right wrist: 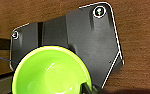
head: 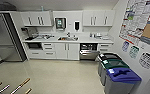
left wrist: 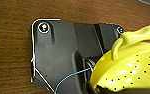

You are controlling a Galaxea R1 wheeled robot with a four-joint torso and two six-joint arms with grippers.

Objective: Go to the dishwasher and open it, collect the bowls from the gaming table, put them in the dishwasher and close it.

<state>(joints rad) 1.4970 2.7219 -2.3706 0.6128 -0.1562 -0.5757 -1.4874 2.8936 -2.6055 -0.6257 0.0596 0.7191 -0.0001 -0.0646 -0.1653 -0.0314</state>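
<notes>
Right up against your right wrist cam sits a lime-green bowl [right wrist: 51, 71] over a brown wooden surface [right wrist: 141, 37]. Can't tell if that pincer is actually clamped on it. Your left wrist cam has a yellow perforated bowl with a handle [left wrist: 131, 65] just as close, and same deal, can't tell the grip there either. Looking ahead, the dishwasher [head: 88, 51] is under the counter [head: 91, 40], right of the sink [head: 68, 38], with its door hanging partly open. Three bins [head: 116, 72] line the right wall.
</notes>
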